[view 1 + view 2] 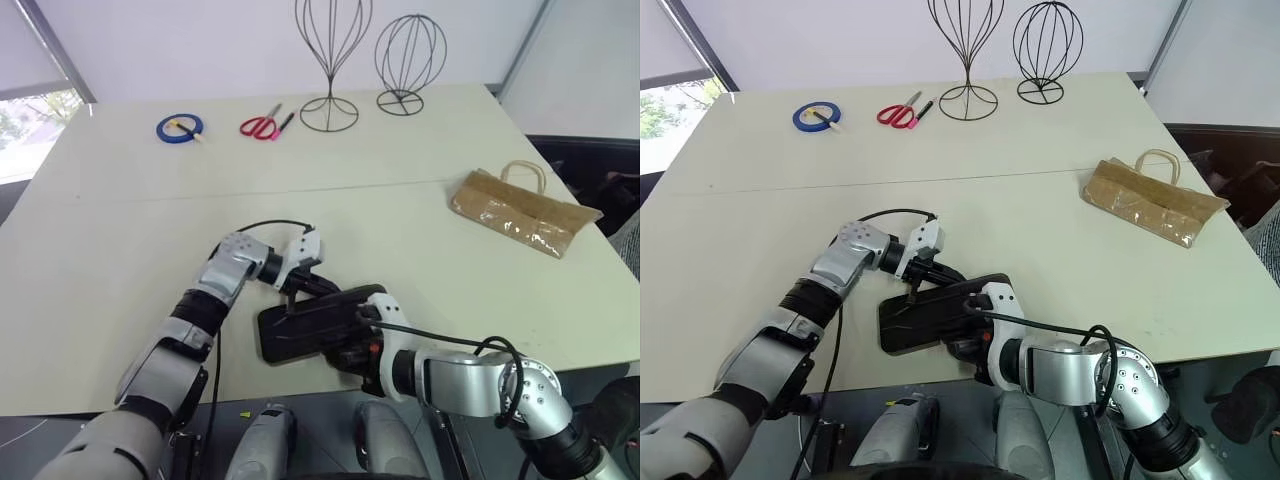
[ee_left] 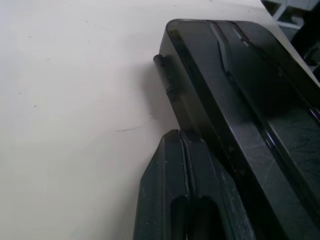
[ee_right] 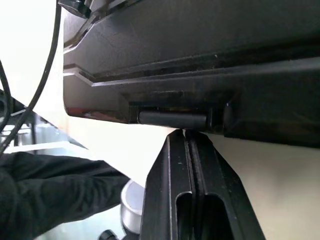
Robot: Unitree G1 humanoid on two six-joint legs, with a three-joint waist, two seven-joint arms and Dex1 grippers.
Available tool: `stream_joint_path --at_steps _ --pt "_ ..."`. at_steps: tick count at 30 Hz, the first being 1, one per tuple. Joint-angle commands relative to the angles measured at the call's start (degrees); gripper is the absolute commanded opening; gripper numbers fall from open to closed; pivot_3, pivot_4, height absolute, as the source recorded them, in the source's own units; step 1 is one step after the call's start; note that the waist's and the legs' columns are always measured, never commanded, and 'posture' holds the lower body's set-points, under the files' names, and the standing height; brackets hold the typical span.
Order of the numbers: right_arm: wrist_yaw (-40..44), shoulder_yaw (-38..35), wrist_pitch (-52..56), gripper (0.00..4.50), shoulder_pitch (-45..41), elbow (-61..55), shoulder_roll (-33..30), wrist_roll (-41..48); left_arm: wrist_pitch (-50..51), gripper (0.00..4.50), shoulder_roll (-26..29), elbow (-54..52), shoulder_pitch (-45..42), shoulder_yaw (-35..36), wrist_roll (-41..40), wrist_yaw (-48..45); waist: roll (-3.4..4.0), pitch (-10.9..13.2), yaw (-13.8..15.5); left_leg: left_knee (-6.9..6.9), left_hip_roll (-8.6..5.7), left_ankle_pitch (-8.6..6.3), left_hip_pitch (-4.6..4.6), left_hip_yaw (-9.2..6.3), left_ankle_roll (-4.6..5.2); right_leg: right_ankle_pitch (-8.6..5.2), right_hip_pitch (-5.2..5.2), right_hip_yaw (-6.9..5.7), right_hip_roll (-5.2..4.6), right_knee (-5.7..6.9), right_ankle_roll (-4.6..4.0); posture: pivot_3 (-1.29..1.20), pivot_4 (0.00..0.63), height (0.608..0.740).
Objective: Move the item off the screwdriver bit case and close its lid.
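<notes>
- There was one screwdriver bit case (image 1: 310, 325).
- One brown paper bag (image 1: 520, 212) lay on the table.
- Two wire stands (image 1: 330, 60) stood there.
- There was one pair of red scissors (image 1: 262, 125).
- One blue tape roll (image 1: 180, 128) was counted.
- Two grippers: left gripper (image 1: 300, 290), right gripper (image 1: 365, 318).

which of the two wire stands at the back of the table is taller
The wire stand beside the red scissors is taller: teardrop-shaped on a long stem. The other stand, nearer the table's right edge, is a rounder, lower ball.

The screwdriver bit case (image 1: 310, 325) has its 4 o'clock corner hidden behind the right tool (image 1: 362, 322); its bits cannot be made out.
</notes>
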Motion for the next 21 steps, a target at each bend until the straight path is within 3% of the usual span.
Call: stream_joint_path --at_steps 1,11,16,21 --pt "1.1 -1.6 -2.7 0.02 -2.2 -1.1 1.1 -4.4 0.1 0.00 -0.1 -1.4 3.1 -3.8 1.2 -3.0 -0.02 -0.1 0.0 0.00 0.01 0.00 0.00 0.00 0.00 0.00 0.00 0.00 0.03 0.00 0.00 0.00 0.150 0.740" --pt "6.0 -0.2 -1.3 0.02 -7.5 0.2 2.8 -12.2 -1.6 0.00 -2.0 1.3 1.0 -2.9 2.0 -1.7 -0.01 -0.1 0.1 0.04 0.10 0.00 0.03 0.00 0.00 0.07 0.02 0.01 0.28 0.00 -0.14 0.00 0.150 0.740" --pt "7.1 -0.2 0.8 0.02 -7.8 0.5 2.1 -11.3 -3.3 0.00 -2.3 3.5 -0.4 -1.9 2.5 -1.1 -0.01 -0.1 0.3 0.11 0.09 0.01 0.03 0.00 0.00 0.08 0.09 0.01 0.28 -0.01 -0.15 0.00 0.150 0.740" --pt "9.7 -1.9 2.8 0.02 -7.2 -1.2 -3.1 -7.1 -3.9 0.00 -0.7 3.2 -0.7 0.4 2.1 0.1 -0.01 -0.1 0.4 0.12 0.11 0.01 0.01 -0.01 0.00 0.08 0.10 0.01 0.24 -0.01 -0.14 0.00 0.150 0.740"
